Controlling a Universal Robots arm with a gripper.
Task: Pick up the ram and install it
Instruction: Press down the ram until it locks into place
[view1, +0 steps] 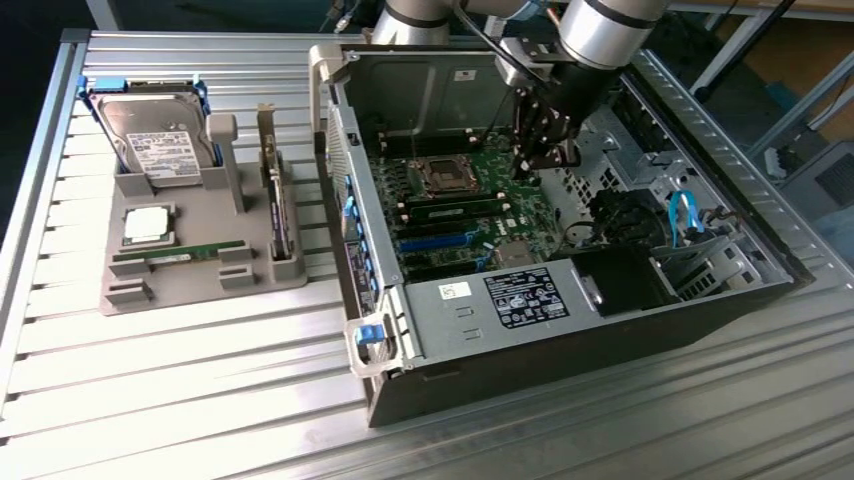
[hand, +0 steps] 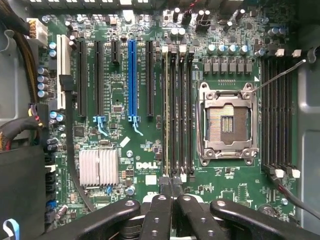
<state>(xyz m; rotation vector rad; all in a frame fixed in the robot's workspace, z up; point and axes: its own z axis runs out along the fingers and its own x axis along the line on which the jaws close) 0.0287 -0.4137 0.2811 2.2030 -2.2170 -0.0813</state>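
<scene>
Pincer (view1: 531, 160) tips in plain view above motherboard

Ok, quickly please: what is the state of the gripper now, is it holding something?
Gripper: closed above the motherboard; nothing can be seen held in it. A ram lies in the tray.

The arm (view1: 607, 25) is a thick silver-grey tube with a darker band at its joint, and a black cable runs along it. Below sits a black wrist block, then the gripper (view1: 541, 150), all black with slim jointed fingers (hand: 160, 217). Up close, the finger links are smooth, rounded and fastened by small round screws.
</scene>
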